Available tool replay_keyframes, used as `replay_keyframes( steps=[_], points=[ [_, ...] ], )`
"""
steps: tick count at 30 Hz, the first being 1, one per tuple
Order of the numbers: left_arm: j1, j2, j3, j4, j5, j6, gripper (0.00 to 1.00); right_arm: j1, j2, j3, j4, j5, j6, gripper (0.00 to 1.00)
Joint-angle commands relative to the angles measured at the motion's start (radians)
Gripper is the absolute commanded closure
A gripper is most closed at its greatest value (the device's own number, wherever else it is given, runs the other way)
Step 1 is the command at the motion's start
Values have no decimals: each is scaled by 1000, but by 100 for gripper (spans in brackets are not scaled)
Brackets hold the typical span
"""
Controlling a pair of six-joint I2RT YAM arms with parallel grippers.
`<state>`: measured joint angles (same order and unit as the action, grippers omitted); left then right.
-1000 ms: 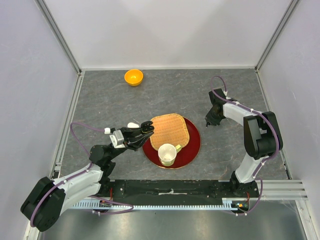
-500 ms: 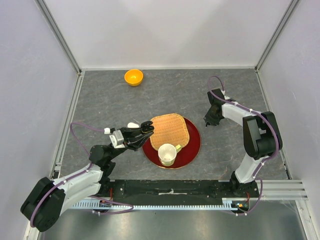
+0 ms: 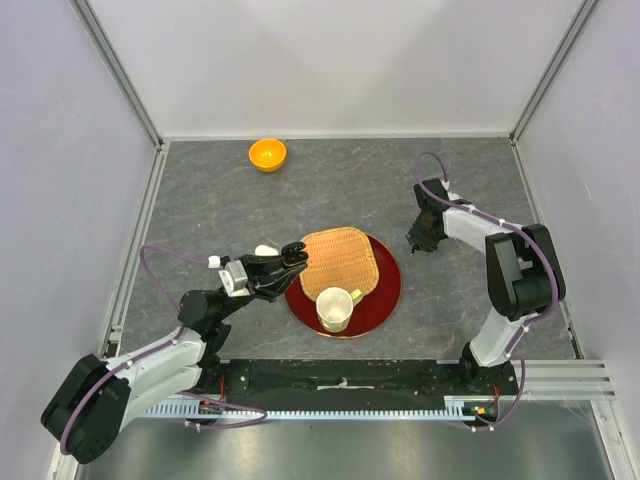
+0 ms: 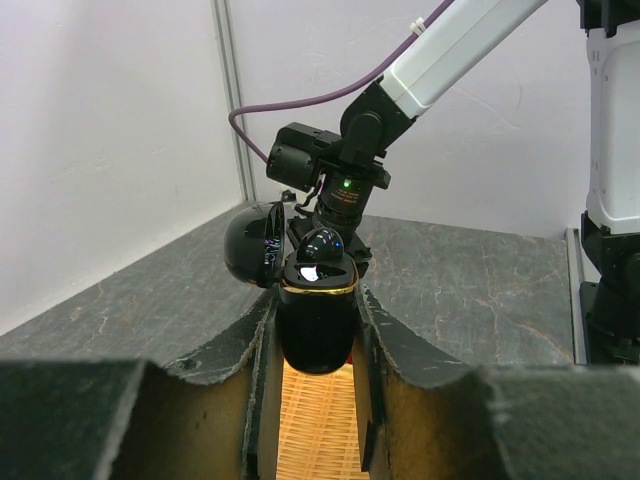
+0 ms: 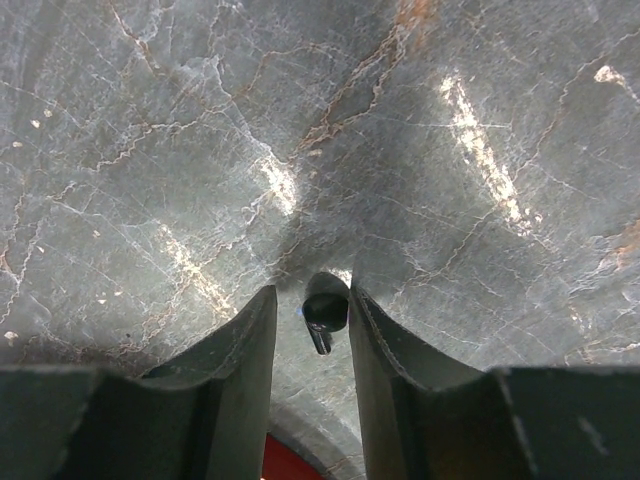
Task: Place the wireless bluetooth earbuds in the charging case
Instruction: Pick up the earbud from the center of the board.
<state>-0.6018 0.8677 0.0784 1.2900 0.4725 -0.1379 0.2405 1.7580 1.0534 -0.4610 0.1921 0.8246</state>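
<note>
Looking straight down on a grey tabletop (image 5: 150, 120) with rust and white veins and a few bright glare streaks. Seeing the right gripper (image 5: 312, 296) low over it, fingers (image 5: 235, 370) dark and only narrowly apart. One small black earbud (image 5: 325, 310) between the tips, stem toward the bottom edge, close against the finger on the right of the view, with a strip of table showing on its other side; can't tell if clamped or just bracketed. Also catching a red sliver (image 5: 285, 462) at the bottom edge between the fingers.
</note>
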Motion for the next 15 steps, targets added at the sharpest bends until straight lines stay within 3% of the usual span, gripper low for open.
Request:
replay_keyframes(
  steps=[1, 15],
  points=[
    [-1, -10, -2, 289, -20, 40, 98, 10, 6, -44, -50, -16, 31, 58],
    [-1, -10, 0, 289, -20, 43, 98, 11, -28, -47, -77, 9, 50, 58]
  ],
)
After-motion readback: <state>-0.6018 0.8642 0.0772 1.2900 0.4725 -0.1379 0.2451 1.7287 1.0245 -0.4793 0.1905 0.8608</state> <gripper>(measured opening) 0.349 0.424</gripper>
